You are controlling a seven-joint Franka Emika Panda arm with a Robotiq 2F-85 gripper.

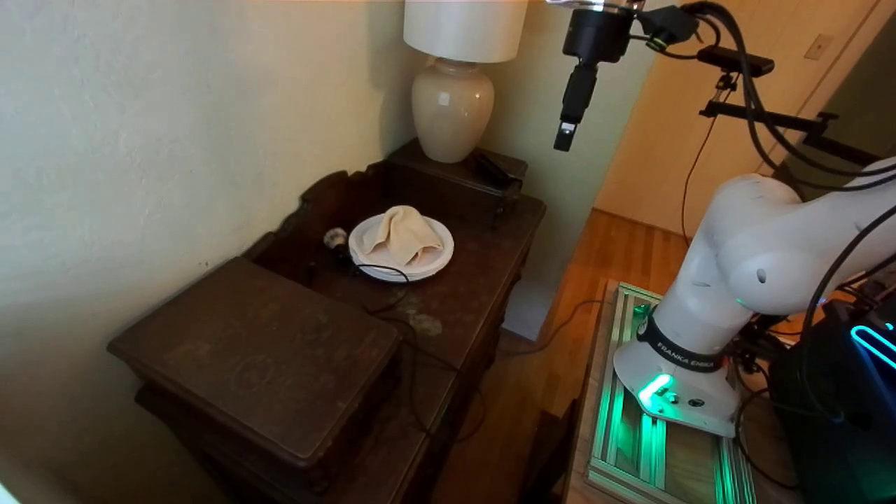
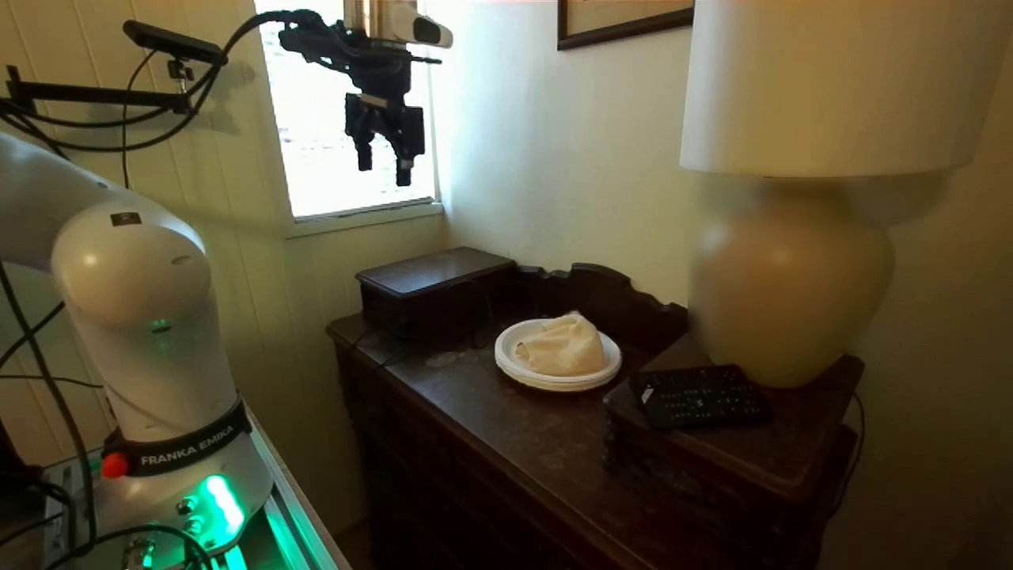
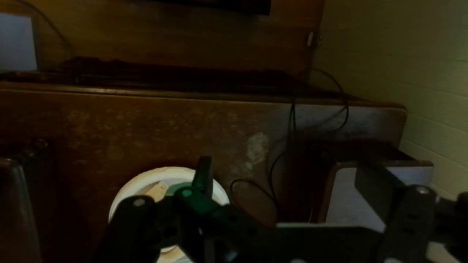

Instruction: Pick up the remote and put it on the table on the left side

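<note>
A white jointed arm (image 2: 158, 356) stands beside the dark-brown wooden dresser (image 2: 538, 427), its upper link leaning away. On the dresser's raised end, beneath a cream vase-shaped lamp (image 2: 799, 269), lies the flat black buttoned remote (image 2: 700, 397). High above the dresser, the black two-fingered gripper (image 2: 384, 176) points down, jaws wide apart, holding nothing.

1 remote (image 2: 700, 397), 1 lamp (image 1: 453, 108), 1 cloth (image 1: 403, 234).

In the upper left, a black two-fingered gripper (image 2: 385, 174) hangs, jaws parted, before a bright rectangular window (image 2: 318, 178). Near the centre, a crumpled cream cloth (image 2: 563, 348) lies on round white plates (image 2: 546, 382); lower right, a flat black rectangular remote (image 2: 700, 397) rests beside a beige round-bodied lamp (image 2: 795, 277).
</note>
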